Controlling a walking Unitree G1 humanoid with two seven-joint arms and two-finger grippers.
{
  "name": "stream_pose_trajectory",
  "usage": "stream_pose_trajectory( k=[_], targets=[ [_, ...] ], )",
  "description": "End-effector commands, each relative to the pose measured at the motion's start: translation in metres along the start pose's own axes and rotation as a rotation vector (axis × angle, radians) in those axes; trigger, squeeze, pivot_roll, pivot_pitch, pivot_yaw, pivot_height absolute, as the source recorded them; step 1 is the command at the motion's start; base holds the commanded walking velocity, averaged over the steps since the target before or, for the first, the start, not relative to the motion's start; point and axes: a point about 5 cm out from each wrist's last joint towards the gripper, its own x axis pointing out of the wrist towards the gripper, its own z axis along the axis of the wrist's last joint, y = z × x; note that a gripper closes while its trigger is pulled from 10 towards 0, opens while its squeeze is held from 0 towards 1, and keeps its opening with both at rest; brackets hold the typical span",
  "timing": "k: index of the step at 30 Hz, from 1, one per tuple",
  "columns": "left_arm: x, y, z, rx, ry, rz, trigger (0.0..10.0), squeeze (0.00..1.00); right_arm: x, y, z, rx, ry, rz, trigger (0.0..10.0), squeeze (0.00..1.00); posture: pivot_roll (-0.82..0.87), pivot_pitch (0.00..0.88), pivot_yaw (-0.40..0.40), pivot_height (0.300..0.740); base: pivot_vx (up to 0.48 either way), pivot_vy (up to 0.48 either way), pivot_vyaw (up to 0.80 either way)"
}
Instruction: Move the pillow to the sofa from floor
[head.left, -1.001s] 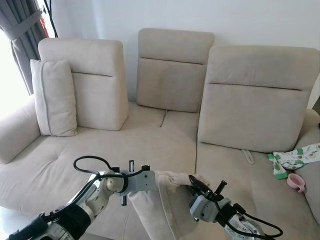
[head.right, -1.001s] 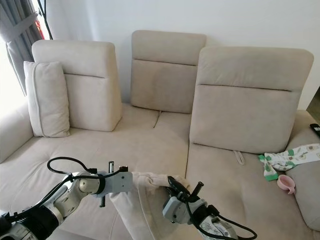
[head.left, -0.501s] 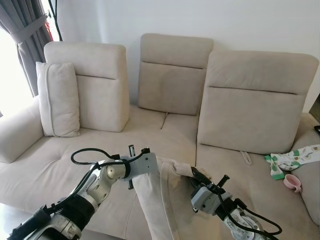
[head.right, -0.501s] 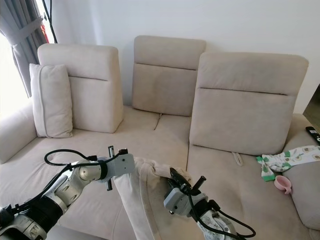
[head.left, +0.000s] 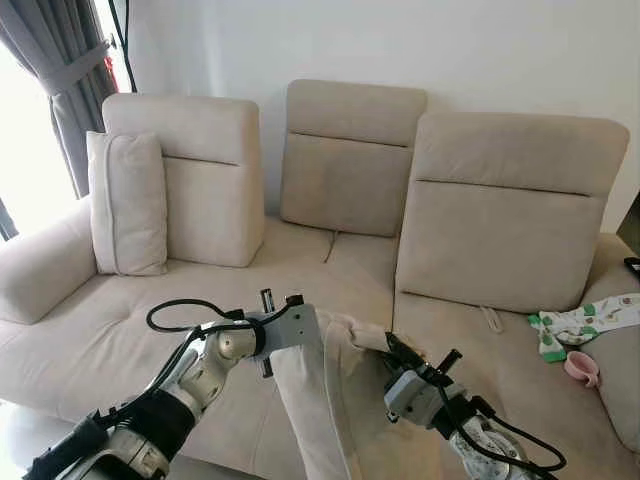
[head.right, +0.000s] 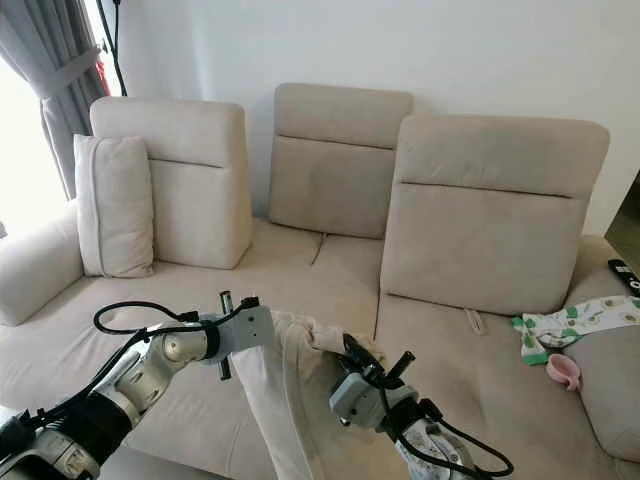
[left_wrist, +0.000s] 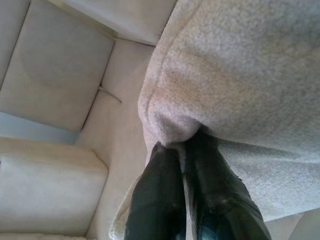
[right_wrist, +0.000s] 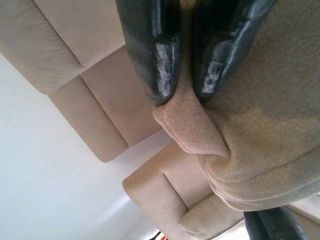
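Fleece-soft beige pillow (head.left: 325, 400) hangs between my two grippers, lifted in front of the sofa (head.left: 300, 290) with its top edge bunched into folds and its body drooping down toward me. My left gripper (left_wrist: 184, 150) pinches one upper corner, both black glossy fingers (left_wrist: 155, 195) pressed close together on a nub of nubbly fabric. My right gripper (right_wrist: 184, 97) clamps the other corner, its rounded shiny fingertips (right_wrist: 157, 65) squeezing a thick rolled seam so the cloth puckers beneath them. Seen from my head, the left gripper's silver wrist block (head.left: 292, 328) sits at the pillow's left edge and the right gripper's grey housing (head.left: 412, 392) at its right, each trailing a looped black cable. The sofa beyond is a broad, matte, suede-like beige piece with three squarish back cushions, the middle one set further back, and button-tufted dimples in the seat. A second tall rectangular cushion (head.left: 128, 203) with piped edges leans upright against the left back cushion beside the rounded armrest. At the right end of the seat lie a crumpled white cloth with green print (head.left: 578, 322) and, just beside it, a small pink cup (head.left: 582, 368). Grey curtains (head.left: 62, 80) hang at the bright window on the left.
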Motion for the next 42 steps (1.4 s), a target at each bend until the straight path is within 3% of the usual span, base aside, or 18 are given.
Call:
stream_pose_trajectory(
  k=[1, 11, 20, 31, 42],
  targets=[
    [0.004, 0.001, 0.019, 0.028, -0.089, -0.014, 10.0, 0.0, 0.009, -0.005, 0.019, 0.009, -0.101, -0.035, 10.0, 0.0, 0.01, 0.0, 0.002, 0.74, 0.289, 0.0, 0.0],
    [0.005, -0.001, 0.02, 0.031, -0.097, -0.029, 10.0, 0.0, 0.01, -0.006, 0.021, 0.006, -0.109, -0.041, 10.0, 0.0, 0.01, 0.0, 0.004, 0.74, 0.321, 0.0, 0.0],
    [0.004, 0.006, 0.023, 0.037, -0.113, -0.003, 10.0, 0.0, 0.016, -0.027, 0.025, -0.016, -0.126, -0.119, 10.0, 0.0, 0.01, 0.0, 0.003, 0.74, 0.392, 0.0, 0.0],
    [0.006, 0.007, 0.024, 0.049, -0.11, 0.015, 10.0, 0.0, 0.015, -0.029, 0.021, -0.012, -0.101, -0.141, 10.0, 0.0, 0.0, 0.0, 0.008, 0.74, 0.164, 0.0, 0.0],
    [0.01, 0.039, 0.062, 0.034, -0.209, 0.192, 10.0, 0.0, 0.019, -0.074, -0.003, 0.205, 0.112, -0.434, 10.0, 0.0, -0.01, 0.0, 0.022, 0.74, 0.0, 0.0, 0.0]
  ],
)
